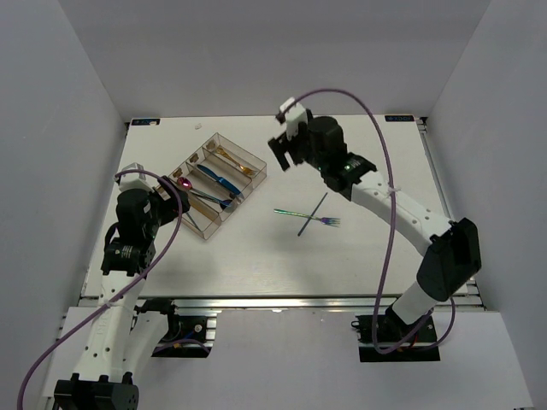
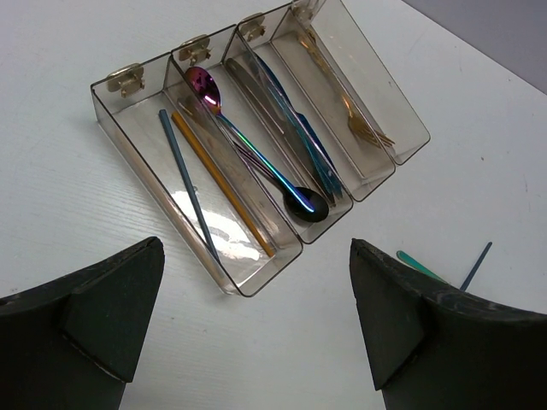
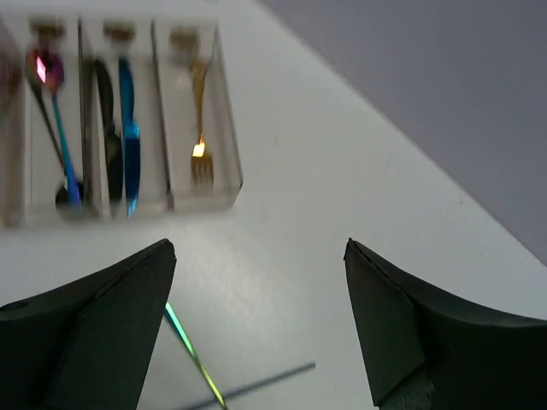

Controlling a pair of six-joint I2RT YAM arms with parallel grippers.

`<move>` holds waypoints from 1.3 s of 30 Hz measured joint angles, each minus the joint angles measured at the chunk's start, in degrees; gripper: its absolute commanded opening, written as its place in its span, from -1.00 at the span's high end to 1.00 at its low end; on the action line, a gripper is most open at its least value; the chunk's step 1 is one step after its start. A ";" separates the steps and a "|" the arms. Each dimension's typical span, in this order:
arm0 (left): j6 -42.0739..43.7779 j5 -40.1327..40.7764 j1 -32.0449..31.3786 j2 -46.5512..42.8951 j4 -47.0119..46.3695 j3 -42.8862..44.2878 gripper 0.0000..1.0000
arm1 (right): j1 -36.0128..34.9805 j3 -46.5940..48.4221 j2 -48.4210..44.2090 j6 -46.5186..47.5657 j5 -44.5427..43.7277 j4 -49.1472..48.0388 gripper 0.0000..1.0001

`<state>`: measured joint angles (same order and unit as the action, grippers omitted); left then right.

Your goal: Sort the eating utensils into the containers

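The clear four-compartment tray (image 1: 254, 161) lies left of centre. In the left wrist view its compartments (image 2: 269, 272) hold a blue chopstick (image 2: 184, 179) and a gold chopstick (image 2: 220, 186), a purple-rainbow spoon (image 2: 205, 85) and a black spoon (image 2: 308, 203), a blue knife (image 2: 301, 141), and a gold fork (image 2: 350, 111). A rainbow fork (image 1: 309, 217) and a dark blue chopstick (image 1: 314, 212) lie crossed on the table. My left gripper (image 1: 177, 201) (image 2: 256, 248) is open and empty at the tray's near end. My right gripper (image 1: 286, 149) (image 3: 260, 243) is open and empty, raised between the tray and the loose pair.
White walls close in the table on three sides. The right wrist view shows the tray (image 3: 205, 202) at upper left, and the rainbow fork's handle (image 3: 192, 350) crossing the blue chopstick (image 3: 273, 380) below the fingers.
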<state>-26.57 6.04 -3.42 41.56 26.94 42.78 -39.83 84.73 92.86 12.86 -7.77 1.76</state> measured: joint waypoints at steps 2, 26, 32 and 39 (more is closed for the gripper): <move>0.00 -0.39 0.00 0.00 -0.02 0.00 -0.96 | 0.00 -5.20 -2.08 3.67 3.21 3.26 -0.52; 0.22 -3.61 0.00 1.09 -0.46 -0.22 -0.96 | 6.19 -7.76 17.42 18.34 18.01 25.59 0.08; 0.22 -3.78 0.00 1.09 -0.48 -0.22 -0.96 | 6.19 -7.48 19.69 19.19 17.97 25.57 0.26; 0.24 -3.96 0.00 1.16 -0.48 -0.22 -0.96 | 6.19 -7.32 20.26 19.56 17.35 25.14 0.88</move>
<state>-26.33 2.09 -3.42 42.72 26.46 42.57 -33.65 77.41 113.12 32.42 9.58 26.89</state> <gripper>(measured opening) 0.980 0.133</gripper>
